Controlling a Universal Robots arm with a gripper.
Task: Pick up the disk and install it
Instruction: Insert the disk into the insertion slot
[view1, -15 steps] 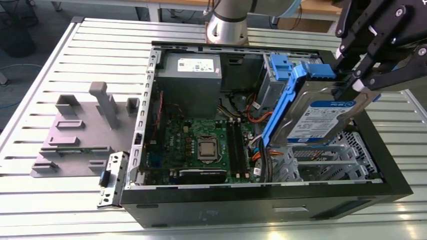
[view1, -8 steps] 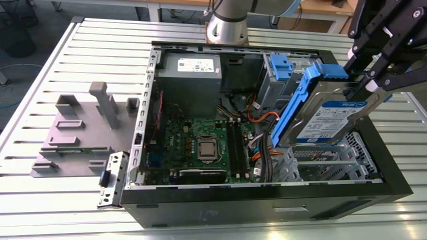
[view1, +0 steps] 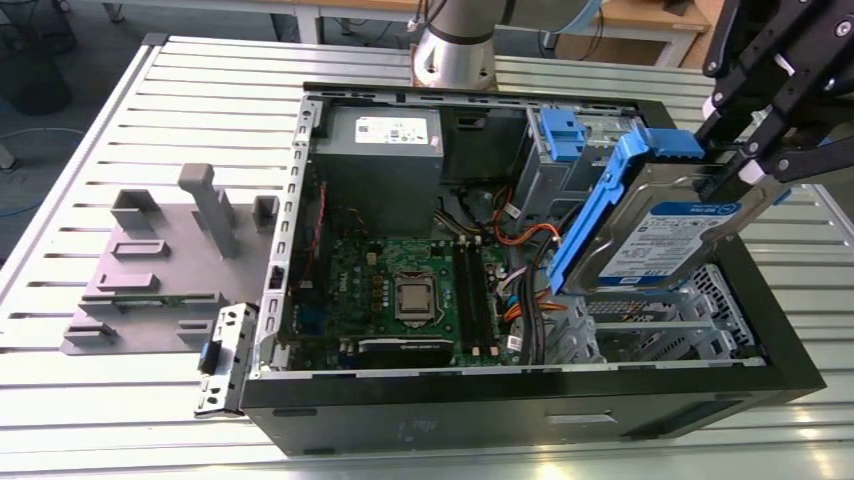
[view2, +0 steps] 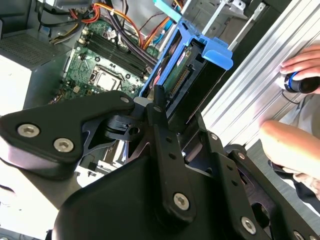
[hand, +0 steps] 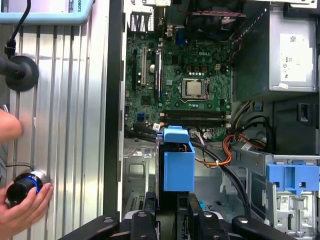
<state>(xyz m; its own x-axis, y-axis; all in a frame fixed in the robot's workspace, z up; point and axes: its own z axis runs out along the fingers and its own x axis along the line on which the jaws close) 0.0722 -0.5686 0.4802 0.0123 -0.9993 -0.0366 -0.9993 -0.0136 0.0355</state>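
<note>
The slatted worktop (view1: 200, 70) bore an open case (view1: 534, 405); the hand (view1: 738, 168) pinched the disk (view1: 671, 237), tilted over it, apparently for insertion.

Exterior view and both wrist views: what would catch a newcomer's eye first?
The rectangular silver metal hard drive in its blue plastic carrier stands out first, held tilted above the open black computer case by the black gripper, at the exterior view's right. The green motherboard lies bare in the case's middle. In the first wrist view, a person's hand grips a small black cylinder on the slatted metal table beside the case.
</note>
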